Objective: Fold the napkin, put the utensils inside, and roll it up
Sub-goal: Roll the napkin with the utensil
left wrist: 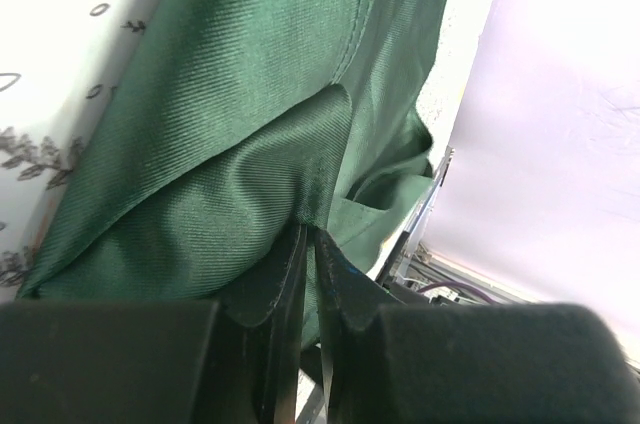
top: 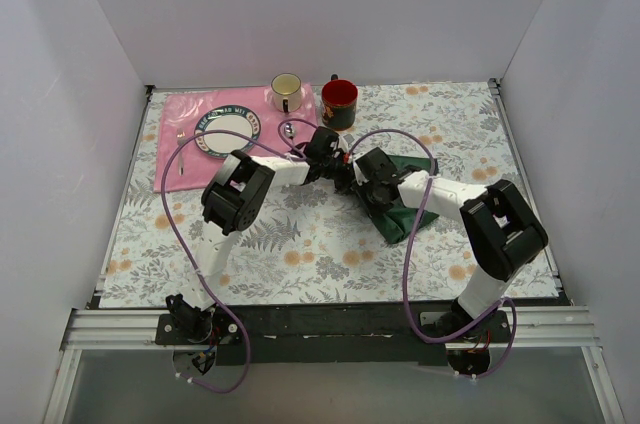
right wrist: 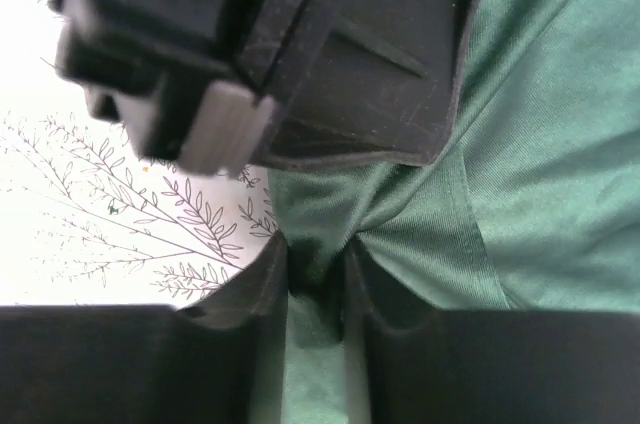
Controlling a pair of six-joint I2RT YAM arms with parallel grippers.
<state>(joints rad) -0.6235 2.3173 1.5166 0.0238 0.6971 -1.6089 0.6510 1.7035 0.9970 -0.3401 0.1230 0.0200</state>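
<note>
The dark green napkin (top: pixel 408 166) lies bunched at the table's middle right, partly under my right arm. Both grippers meet at its left end. My left gripper (top: pixel 342 174) is shut on a thin fold of the napkin (left wrist: pixel 250 144), its jaws (left wrist: pixel 310 234) nearly touching. My right gripper (top: pixel 360 184) is shut on a thicker bunch of the napkin (right wrist: pixel 540 144), pinched between its fingertips (right wrist: pixel 318 266). The left gripper's black body (right wrist: pixel 330 44) hangs just beyond the right fingers. The utensils are on the pink placemat.
A pink placemat (top: pixel 180 109) lies at the back left with a plate (top: pixel 228 129), a small silver fork (top: pixel 181 144) and a cream mug (top: pixel 286 92). A red mug (top: pixel 339 102) stands behind the grippers. Purple cables (top: pixel 410 244) loop over both arms.
</note>
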